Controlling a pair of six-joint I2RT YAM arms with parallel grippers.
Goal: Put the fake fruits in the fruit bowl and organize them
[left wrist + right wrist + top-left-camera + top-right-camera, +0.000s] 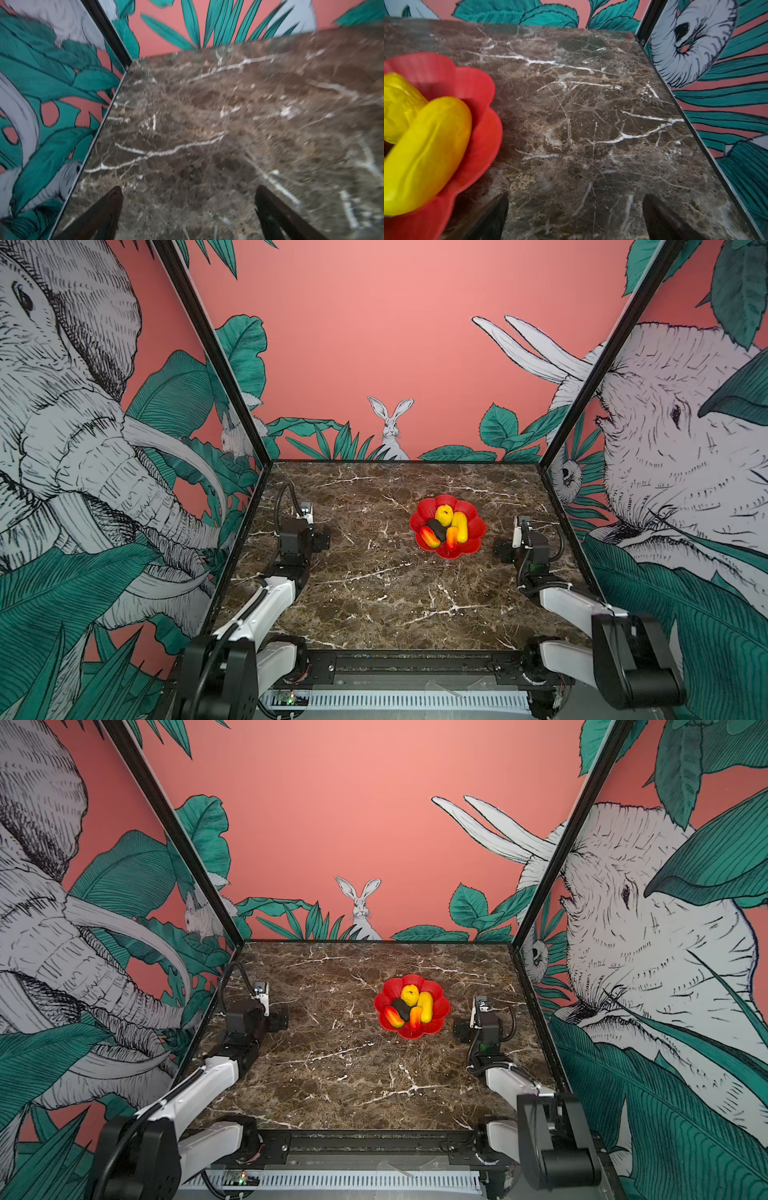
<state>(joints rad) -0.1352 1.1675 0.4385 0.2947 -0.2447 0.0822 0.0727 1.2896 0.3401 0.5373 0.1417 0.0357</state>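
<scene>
Jungle-print walls [395, 344] are enclosing a brown marble table [374, 593], with the left arm [266, 610] and the right arm [569, 605] sitting low at its sides. Right of centre, the fruit bowl [475, 517] is resting on the marble and holding all five fake fruits. The long yellow oval [460, 526] is lying along its right side, touching the bumpy yellow fruit [444, 515] behind it. The black oval [436, 528] is sitting near the middle, and the left mango piece [429, 537] and front mango piece [452, 538] are lying toward the near rim.

The placing is looking finished, so the step in hand is most likely clearing the arms away. Doing that well is calling for drawing the right arm outward, away from the scalloped rim and without dipping. A knock there could be spilling the front mango piece.

The right gripper [575, 199] is hanging with its jaws spread wide and nothing between them. The bowl is lying just beside it, toward the table's middle, with a strip of marble showing between. The left gripper [189, 191] is likewise spread and empty over bare marble, well apart from the bowl.
</scene>
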